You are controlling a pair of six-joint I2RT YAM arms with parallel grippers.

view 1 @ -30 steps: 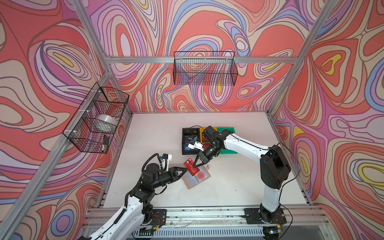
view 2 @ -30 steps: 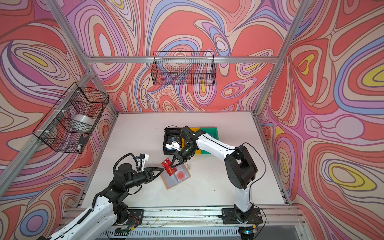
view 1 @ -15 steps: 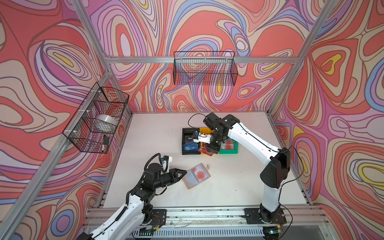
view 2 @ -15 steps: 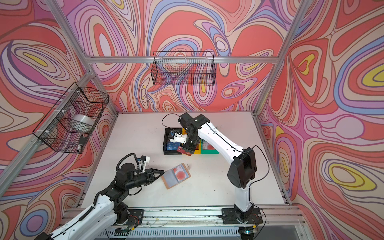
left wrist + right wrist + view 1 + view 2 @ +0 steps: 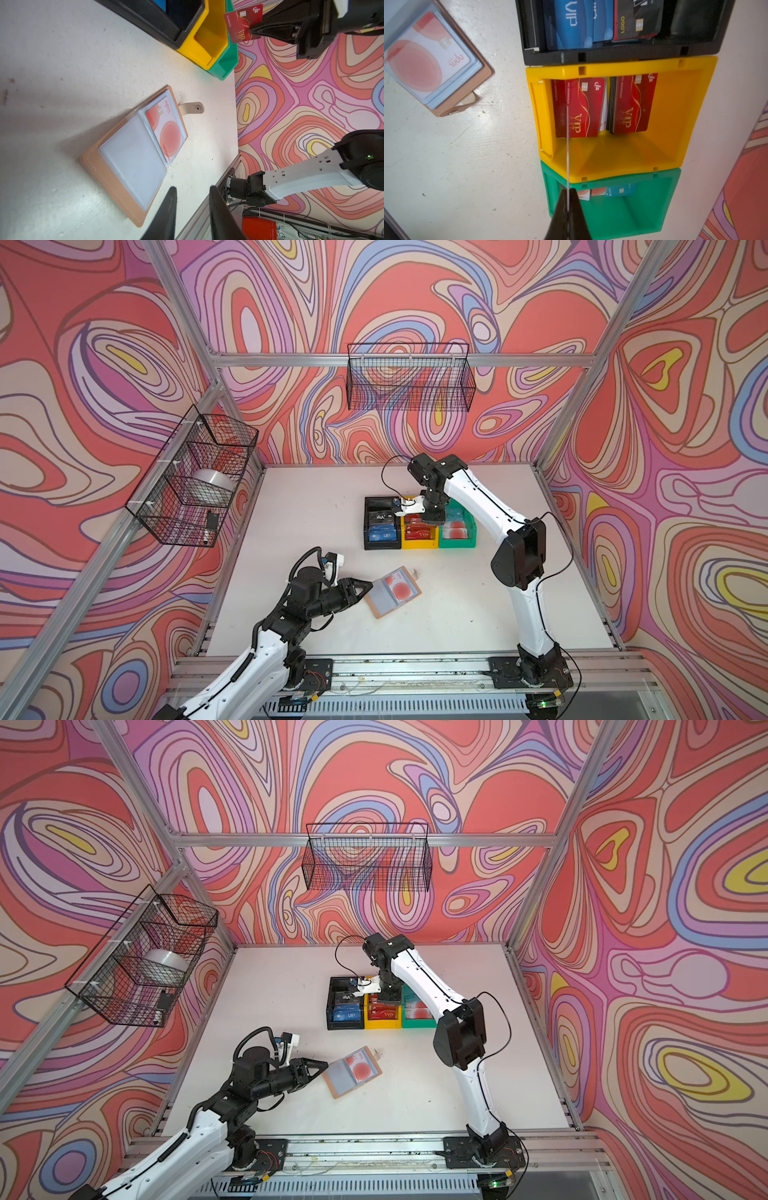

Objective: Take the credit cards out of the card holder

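Note:
The tan card holder [image 5: 380,609] [image 5: 337,1090] lies open on the table, in both top views. A pale credit card with a red circle [image 5: 168,128] [image 5: 421,60] sits in its clear sleeve. The other sleeve page looks empty. My left gripper [image 5: 192,188] [image 5: 368,585] is open at the holder's near edge, nothing between its fingers. My right gripper [image 5: 568,190] [image 5: 432,520] is shut on a red "VIP" credit card [image 5: 242,24], seen edge-on in the right wrist view. It hangs over the yellow bin [image 5: 675,116] [image 5: 419,545].
Three bins stand side by side at mid-table: black [image 5: 380,546] with blue cards, yellow with red VIP cards [image 5: 577,108], green [image 5: 457,545] with pale cards. Wire baskets [image 5: 409,377] hang on the back and left walls. The table's front rail lies close behind my left fingers.
My right gripper has carried the red card from the holder up and back to above the yellow bin. My left gripper has stayed at the holder's edge.

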